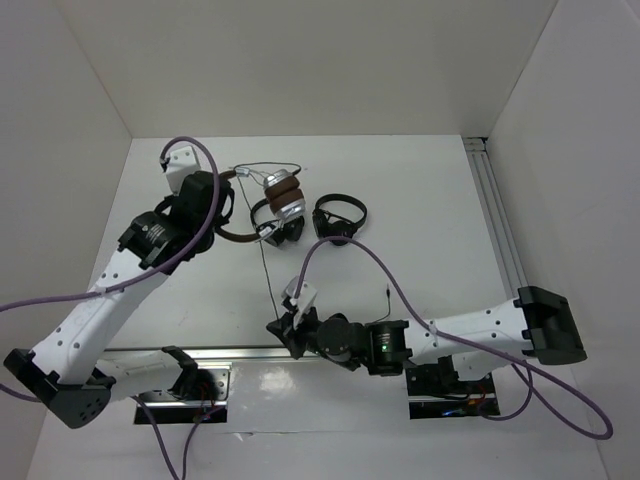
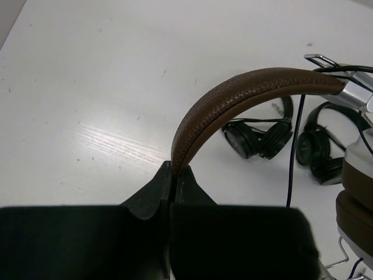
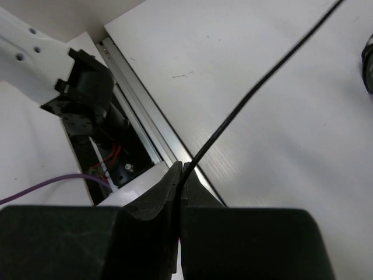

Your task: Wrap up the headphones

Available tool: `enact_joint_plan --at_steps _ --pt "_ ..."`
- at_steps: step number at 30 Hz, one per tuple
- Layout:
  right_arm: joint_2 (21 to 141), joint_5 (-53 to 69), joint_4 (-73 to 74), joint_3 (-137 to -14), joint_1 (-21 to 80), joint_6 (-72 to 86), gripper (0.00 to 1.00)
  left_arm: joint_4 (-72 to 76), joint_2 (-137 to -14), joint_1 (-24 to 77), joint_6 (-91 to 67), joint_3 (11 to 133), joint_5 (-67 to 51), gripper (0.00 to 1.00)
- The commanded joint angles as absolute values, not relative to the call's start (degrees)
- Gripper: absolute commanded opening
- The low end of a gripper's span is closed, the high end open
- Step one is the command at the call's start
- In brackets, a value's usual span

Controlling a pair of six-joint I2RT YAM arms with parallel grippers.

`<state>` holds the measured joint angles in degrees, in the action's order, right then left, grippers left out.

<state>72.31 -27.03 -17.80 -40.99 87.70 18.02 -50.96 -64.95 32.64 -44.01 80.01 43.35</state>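
Observation:
The headphones (image 1: 283,195) have a brown headband and silver earcups with brown pads, and they are above the back middle of the table. My left gripper (image 1: 230,203) is shut on the brown headband (image 2: 245,93) and pinches its edge between the jaws, as the left wrist view (image 2: 173,169) shows. An earcup (image 2: 356,186) shows at the right edge. The thin black cable (image 1: 266,270) runs taut from the headphones towards the near edge. My right gripper (image 1: 279,328) is shut on that cable (image 3: 256,87), with the fingertips (image 3: 182,169) over the near rail.
Two small all-black headphones lie below the brown pair, one (image 1: 276,226) under it and one (image 1: 340,217) to its right; both show in the left wrist view (image 2: 259,137) (image 2: 320,153). An aluminium rail (image 1: 495,215) runs along the right side and another (image 1: 235,352) along the near edge. White walls enclose the table.

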Motion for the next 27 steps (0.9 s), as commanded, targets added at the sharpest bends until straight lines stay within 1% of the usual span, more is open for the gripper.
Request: enact_joint_plan --at_steps 1,6,9,11,13,19,21,23,27 --pt "72.4 -34.6 -10.1 -48.1 91.4 14.6 0.00 -45.6 -65.9 31.5 -43.9 78.8 44.7 0.00" --pt "72.4 -40.9 -1.2 -56.0 92.5 11.4 0.00 -49.9 -71.7 35.3 -38.2 82.4 44.8 0.00" --pt "71.9 -46.1 5.9 -59.3 92.5 9.2 0.00 -51.1 -73.5 36.6 -31.7 81.8 40.1 0.00" --pt "71.9 -50.3 9.2 -62.5 92.5 8.1 0.00 -51.1 -73.5 37.7 -28.3 80.1 34.2 0.00" --pt "71.9 -53.9 13.9 -65.4 92.5 7.2 0.00 -51.1 -72.9 40.1 -25.4 76.9 30.8 0.00" --pt "70.3 -61.1 24.0 -69.9 93.6 6.9 0.00 -50.4 -70.8 46.4 -24.8 71.2 23.4 0.00" --pt "69.8 -63.4 26.1 -70.7 93.6 7.5 0.00 -50.4 -70.8 50.1 -24.2 70.6 20.7 0.00" --pt "69.8 -65.0 29.3 -72.1 94.1 8.6 0.00 -51.0 -70.8 53.8 -24.2 70.1 20.1 0.00" --pt "70.4 -70.6 35.3 -72.8 94.1 11.9 0.00 -53.2 -68.6 57.6 -25.5 70.0 20.7 0.00"
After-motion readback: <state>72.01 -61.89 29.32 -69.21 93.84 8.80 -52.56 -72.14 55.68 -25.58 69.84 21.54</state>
